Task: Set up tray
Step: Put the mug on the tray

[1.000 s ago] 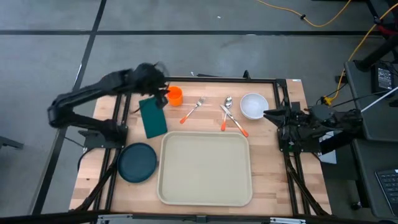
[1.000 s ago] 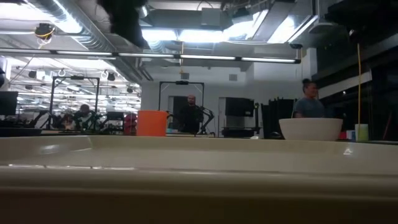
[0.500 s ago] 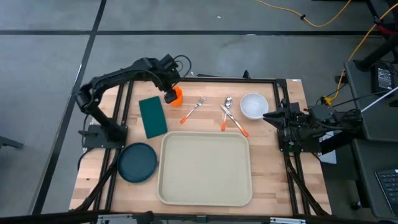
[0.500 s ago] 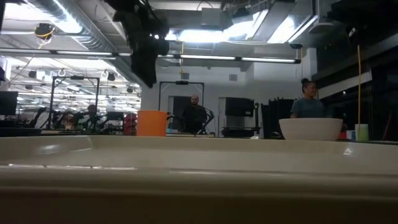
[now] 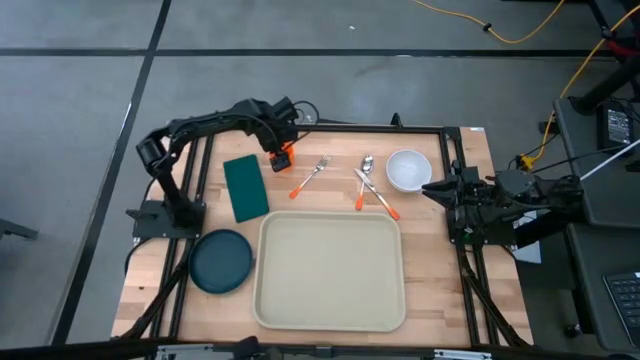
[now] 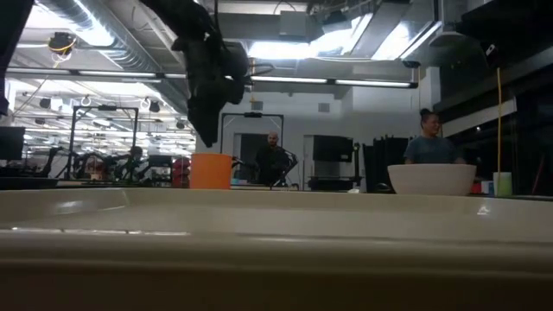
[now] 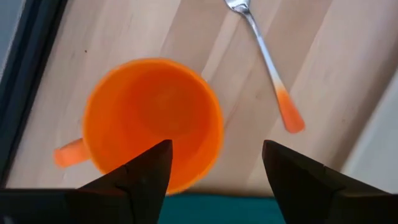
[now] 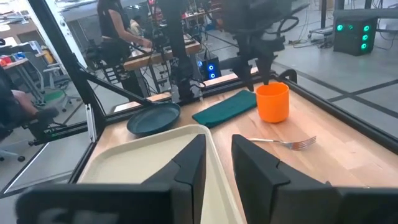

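Two arms | left pincer (image 5: 283, 150) wide above orange cup (image 7: 153, 122) | right pincer (image 5: 432, 187) narrow, parked beside table edge

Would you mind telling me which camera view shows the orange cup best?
The left wrist view: the orange cup fills the picture from above, showing its rim, inside and handle. In the high view it is mostly covered by the left gripper. The low and right wrist views show only its side.

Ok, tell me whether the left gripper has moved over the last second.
Yes. In the high view the left gripper has come down toward the orange cup, jaws open.
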`<move>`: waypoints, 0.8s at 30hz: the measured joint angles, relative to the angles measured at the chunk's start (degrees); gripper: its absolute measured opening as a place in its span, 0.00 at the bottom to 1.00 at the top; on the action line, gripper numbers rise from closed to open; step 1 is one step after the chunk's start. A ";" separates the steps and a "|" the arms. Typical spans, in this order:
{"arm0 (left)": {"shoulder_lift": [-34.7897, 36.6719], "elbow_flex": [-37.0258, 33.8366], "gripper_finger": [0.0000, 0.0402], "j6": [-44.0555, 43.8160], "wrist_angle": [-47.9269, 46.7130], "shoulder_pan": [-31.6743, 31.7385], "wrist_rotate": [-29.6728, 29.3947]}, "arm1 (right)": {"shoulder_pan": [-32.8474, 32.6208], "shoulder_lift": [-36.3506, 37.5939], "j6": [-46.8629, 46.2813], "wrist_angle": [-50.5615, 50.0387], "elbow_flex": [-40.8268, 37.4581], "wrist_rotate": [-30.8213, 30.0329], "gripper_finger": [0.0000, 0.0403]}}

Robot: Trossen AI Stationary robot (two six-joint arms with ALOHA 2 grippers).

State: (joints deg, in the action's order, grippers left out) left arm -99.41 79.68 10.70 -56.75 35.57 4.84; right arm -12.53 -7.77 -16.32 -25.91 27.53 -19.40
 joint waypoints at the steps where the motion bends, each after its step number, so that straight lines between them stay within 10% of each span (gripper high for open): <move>1: -0.51 0.00 0.61 0.04 0.19 -0.14 -0.02 | 0.00 0.00 0.02 0.00 0.00 0.00 0.21; 12: -6.96 0.00 0.57 -0.48 1.78 -0.33 -0.66 | 0.00 0.00 -0.09 0.02 0.00 0.00 0.21; 24: -6.78 0.00 0.03 -3.37 1.70 -0.13 1.66 | 0.00 0.00 -0.07 0.04 0.00 0.00 0.21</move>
State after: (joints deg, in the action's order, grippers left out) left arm -106.19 79.68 7.33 -55.05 35.44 6.50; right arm -12.53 -7.77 -16.38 -25.87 27.53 -19.40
